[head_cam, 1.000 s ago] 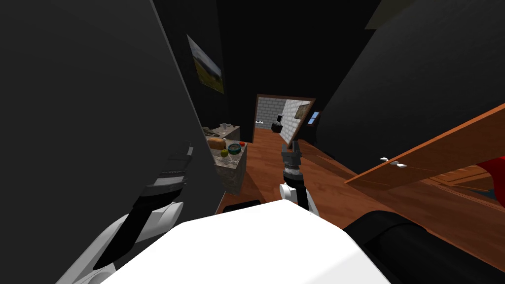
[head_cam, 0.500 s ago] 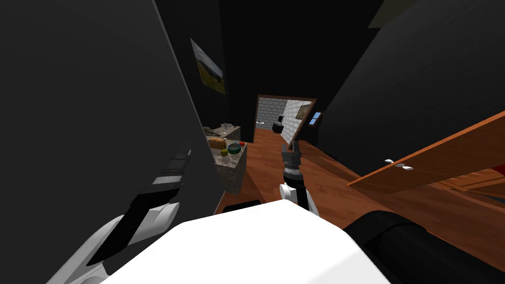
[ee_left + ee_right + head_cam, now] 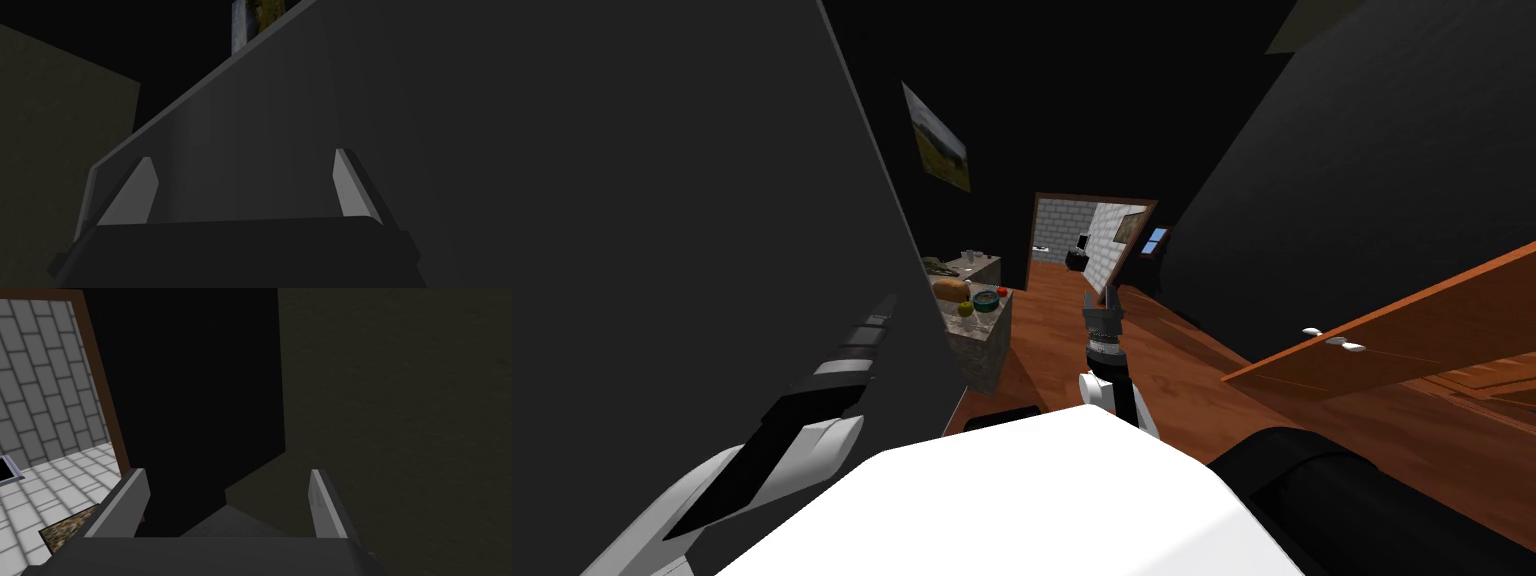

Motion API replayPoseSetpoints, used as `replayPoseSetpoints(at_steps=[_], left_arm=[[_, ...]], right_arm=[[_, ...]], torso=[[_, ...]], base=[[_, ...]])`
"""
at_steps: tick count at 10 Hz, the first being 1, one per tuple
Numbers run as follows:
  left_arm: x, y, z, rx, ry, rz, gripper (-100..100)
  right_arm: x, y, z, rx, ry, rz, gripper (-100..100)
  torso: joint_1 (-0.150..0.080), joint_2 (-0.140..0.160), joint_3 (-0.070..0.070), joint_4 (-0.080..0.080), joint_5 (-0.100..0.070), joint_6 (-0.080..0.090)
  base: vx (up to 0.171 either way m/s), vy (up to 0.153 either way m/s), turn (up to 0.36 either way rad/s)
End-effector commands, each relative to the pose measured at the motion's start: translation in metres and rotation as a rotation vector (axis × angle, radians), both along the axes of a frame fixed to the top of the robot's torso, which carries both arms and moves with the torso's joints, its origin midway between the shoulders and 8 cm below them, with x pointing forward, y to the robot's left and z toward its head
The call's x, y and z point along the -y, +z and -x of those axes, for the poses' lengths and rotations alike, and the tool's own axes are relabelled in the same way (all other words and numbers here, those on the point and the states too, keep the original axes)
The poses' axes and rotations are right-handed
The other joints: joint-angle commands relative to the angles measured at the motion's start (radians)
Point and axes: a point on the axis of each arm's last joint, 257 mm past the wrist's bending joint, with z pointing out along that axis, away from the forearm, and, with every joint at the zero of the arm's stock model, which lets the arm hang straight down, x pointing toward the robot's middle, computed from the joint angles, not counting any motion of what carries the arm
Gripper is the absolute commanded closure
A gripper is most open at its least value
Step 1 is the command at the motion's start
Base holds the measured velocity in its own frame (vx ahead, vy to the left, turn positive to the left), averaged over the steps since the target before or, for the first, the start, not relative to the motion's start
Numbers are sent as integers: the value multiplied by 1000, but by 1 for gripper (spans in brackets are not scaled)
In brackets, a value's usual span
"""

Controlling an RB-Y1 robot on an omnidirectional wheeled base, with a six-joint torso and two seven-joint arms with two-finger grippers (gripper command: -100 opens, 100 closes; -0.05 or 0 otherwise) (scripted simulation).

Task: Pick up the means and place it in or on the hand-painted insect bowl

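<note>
Home: food-topped counter (image 3: 984, 348), wooden floor (image 3: 1167, 385)

Bread loaf (image 3: 950, 290), green apple (image 3: 967, 309), tomato (image 3: 1002, 291) on stone counter (image 3: 982, 352); landscape picture (image 3: 937, 140) on wall.

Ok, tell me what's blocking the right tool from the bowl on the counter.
Nothing visible. The open right tool hangs over wooden floor, and the bowl sits on the near end of the stone counter, beside a green apple.

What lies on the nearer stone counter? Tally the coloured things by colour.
Brown: 1, the loaf
Green: 1, the apple
Red: 1, the small round thing
Dark teal: 1, the bowl
Total: 4
</note>
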Motion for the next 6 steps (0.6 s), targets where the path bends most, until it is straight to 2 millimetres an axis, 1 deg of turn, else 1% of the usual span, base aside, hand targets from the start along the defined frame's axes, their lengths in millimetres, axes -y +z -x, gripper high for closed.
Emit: replayPoseSetpoints(at_steps=[1,2,3,4,5,6], left_arm=[[-2,-6,-3,-24,12,1,-100],[-14,-16,-4,-67,43,-14,-100],[-16,-20,-5,-85,51,-10,-100],[-28,-30,-5,-125,80,-26,-100],[-31,-36,-6,-147,89,-21,-100],[-31,-36,-6,-149,90,-21,-100]], right_arm=[[0,0,0,0,0,0,0],[0,0,0,0,0,0,0],[0,0,0,0,0,0,0],[0,0,0,0,0,0,0],[0,0,0,0,0,0,0],[0,0,0,0,0,0,0]], torso=[[0,0,0,0,0,0],[1,0,0,0,0,0],[1,0,0,0,0,0],[0,0,0,0,0,0],[-1,-1,0,0,0,0],[-1,-1,0,0,0,0]], base=[[8,-25,-3],[18,-36,39],[14,-50,38],[20,-63,51],[19,-62,26],[15,-36,-4]])
